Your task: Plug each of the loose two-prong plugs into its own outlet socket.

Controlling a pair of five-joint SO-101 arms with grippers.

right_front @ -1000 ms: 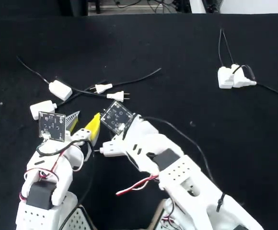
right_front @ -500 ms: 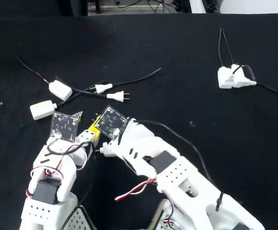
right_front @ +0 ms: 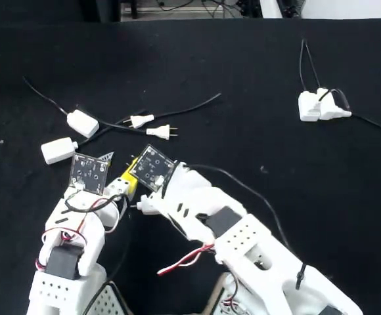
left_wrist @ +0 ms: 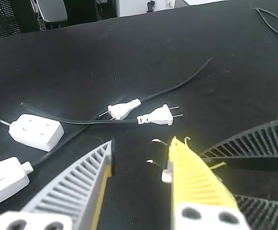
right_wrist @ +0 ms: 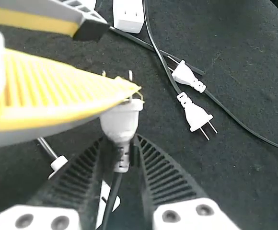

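Black table [right_front: 256,65]; 2 loose plugs [right_front: 141,121]; pale floor [right_front: 177,13] behind.

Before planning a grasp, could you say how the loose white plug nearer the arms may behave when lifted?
The plug looks small and probably light, so a nudge may skid it. Its thin black cord looks floppy and would likely trail.

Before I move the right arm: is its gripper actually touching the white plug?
Touching. The right wrist view shows the right gripper pinching the white plug between both fingers, no gap either side.
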